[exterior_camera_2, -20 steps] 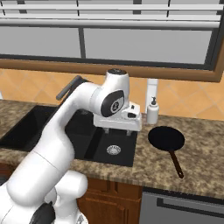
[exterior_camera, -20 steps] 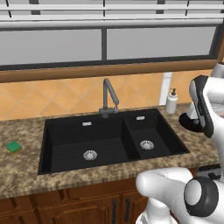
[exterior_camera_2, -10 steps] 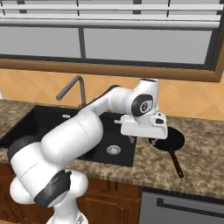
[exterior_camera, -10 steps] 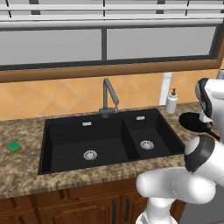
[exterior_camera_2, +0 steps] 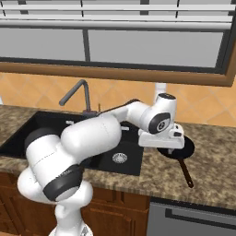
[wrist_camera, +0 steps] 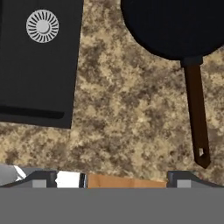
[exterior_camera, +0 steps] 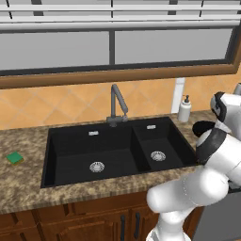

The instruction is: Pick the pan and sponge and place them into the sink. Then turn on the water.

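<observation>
The white arm swung to the right over the last second, carrying its two-finger gripper [exterior_camera_2: 167, 148] from above the narrower basin of the matte black double-basin sink [exterior_camera_2: 55, 120] across the speckled brown stone counter [exterior_camera_2: 212, 177]. It ended beside the round, all-black frying pan with the thin dark-brown handle [exterior_camera_2: 180, 152], which it had not yet reached. In the right base view the hand came to cover the far left part of the pan, and the arm's elbow rose higher and closer to the base.
</observation>
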You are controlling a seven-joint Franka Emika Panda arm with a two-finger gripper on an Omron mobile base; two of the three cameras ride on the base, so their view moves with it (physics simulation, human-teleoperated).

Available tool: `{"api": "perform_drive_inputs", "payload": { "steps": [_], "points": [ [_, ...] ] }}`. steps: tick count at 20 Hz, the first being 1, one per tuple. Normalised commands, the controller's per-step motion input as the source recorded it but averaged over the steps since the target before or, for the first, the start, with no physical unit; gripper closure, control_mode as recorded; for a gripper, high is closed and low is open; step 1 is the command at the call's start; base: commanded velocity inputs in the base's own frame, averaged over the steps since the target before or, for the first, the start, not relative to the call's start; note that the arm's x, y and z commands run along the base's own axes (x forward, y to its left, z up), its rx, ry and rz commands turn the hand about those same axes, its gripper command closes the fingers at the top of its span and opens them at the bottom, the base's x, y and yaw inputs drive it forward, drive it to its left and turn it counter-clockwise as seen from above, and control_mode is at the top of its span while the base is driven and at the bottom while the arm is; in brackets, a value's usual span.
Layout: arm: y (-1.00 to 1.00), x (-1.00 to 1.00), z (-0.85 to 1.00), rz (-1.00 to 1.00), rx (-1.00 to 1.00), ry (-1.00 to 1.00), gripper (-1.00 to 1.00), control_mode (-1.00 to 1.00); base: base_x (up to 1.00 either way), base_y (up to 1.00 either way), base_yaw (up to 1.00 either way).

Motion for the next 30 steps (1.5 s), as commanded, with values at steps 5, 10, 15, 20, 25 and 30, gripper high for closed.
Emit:
{"api": "perform_drive_inputs", "payload": {
  "steps": [5,10,15,20,25,30],
  "points": [
    [-0.4,0.49,-0.03,0.04,0.0,-0.03,-1.0,-1.0,0.0,0.0,0.0],
    [-0.56,0.51,-0.16,0.02,0.0,0.0,-1.0,-1.0,0.0,0.0,0.0],
    [-0.67,0.15,-0.13,0.0,0.03,0.0,-1.0,-1.0,0.0,0.0,0.0],
    [-0.49,0.01,-0.05,0.0,0.01,0.0,-1.0,-1.0,0.0,0.0,0.0],
    [-0.14,0.0,-0.14,0.0,0.0,0.0,-1.0,-1.0,0.0,0.0,0.0],
    [0.0,0.0,-0.23,0.0,0.0,0.02,-1.0,-1.0,0.0,0.0,0.0]
  ]
}}
